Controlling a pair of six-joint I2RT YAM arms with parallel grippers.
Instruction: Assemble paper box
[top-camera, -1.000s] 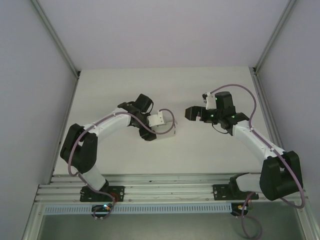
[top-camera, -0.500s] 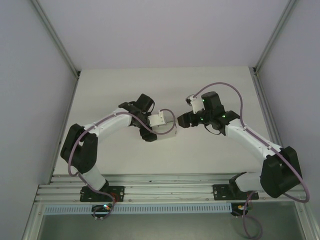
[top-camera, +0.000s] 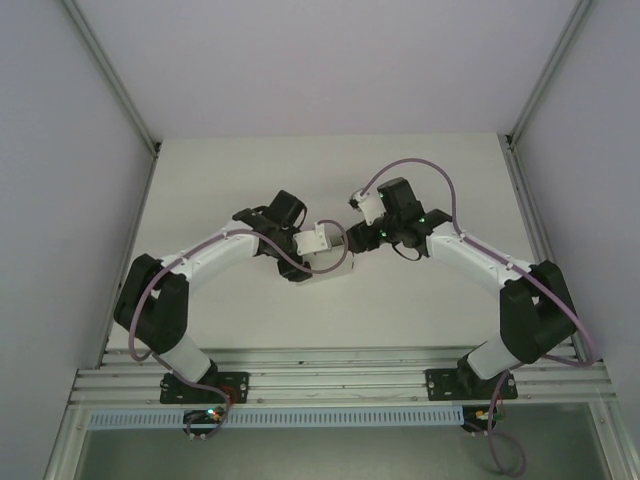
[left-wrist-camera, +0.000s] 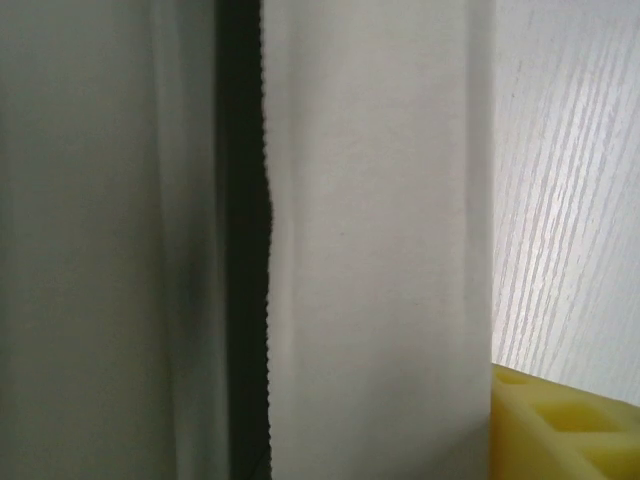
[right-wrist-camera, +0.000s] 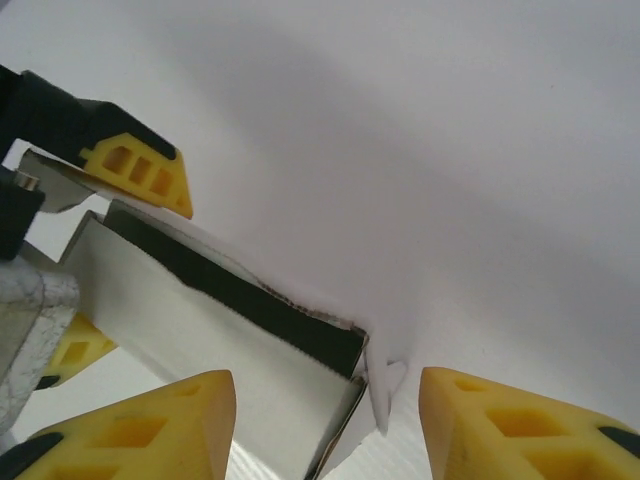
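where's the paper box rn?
Top view: the paper box is near the middle of the table, clamped in the left gripper, with the open right gripper at its right end.

No readable text, label, brand, number or sign appears on anything.

Left tool (top-camera: 315, 262) clamped, right tool (right-wrist-camera: 325, 392) spread

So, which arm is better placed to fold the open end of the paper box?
Likely right. The right gripper is open, straddling the open end of the paper box; the left gripper is shut on it, steadying it.
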